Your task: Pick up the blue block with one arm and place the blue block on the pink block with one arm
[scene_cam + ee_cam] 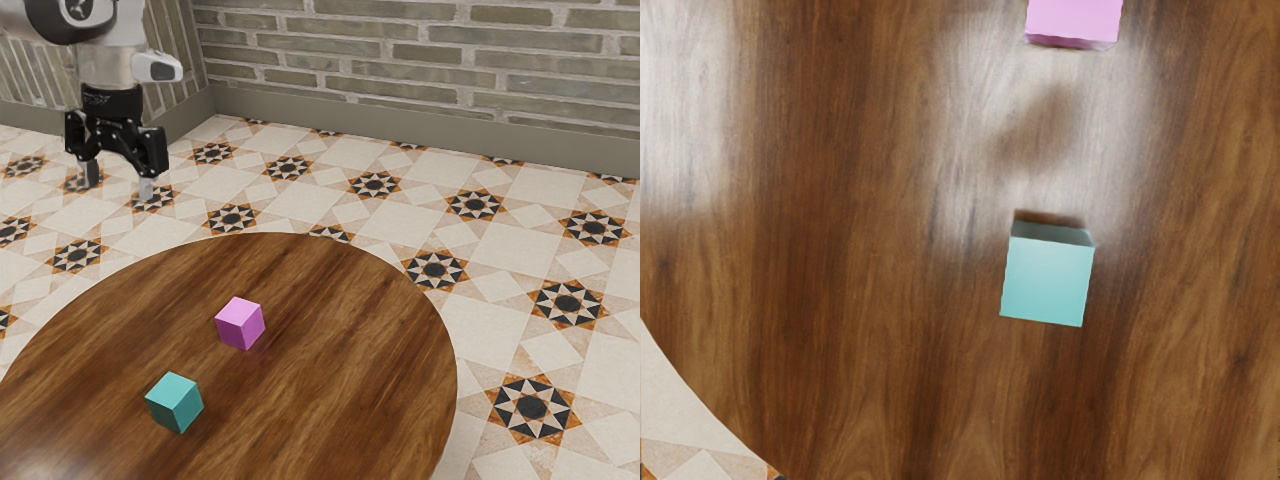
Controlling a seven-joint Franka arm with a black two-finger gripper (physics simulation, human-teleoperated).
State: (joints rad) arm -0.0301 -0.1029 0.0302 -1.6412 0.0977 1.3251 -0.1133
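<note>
Brick wall (420, 50), tiled floor (520, 230), round table (350, 330). Gripper (118, 184) is hovering high, jaws apart, empty. Blue block (174, 401) is sitting toward the table's front edge, pink block (240, 323) near it. Risk: a skewed descent knocking the blue block off.

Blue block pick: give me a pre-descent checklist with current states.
1. Gripper open and empty: ok, fingers apart with nothing between them.
2. Blue block resting flat on the wooden table, nothing on it: ok.
3. Room for the fingers around the blue block: ok, the pink block stands apart and does not touch it.
4. Pink block's top bare for stacking: ok.
5. Gripper centred over the blue block: cannot tell; it hangs high above the table.
6. Fingers squared to the blue block's faces: cannot tell.
</note>
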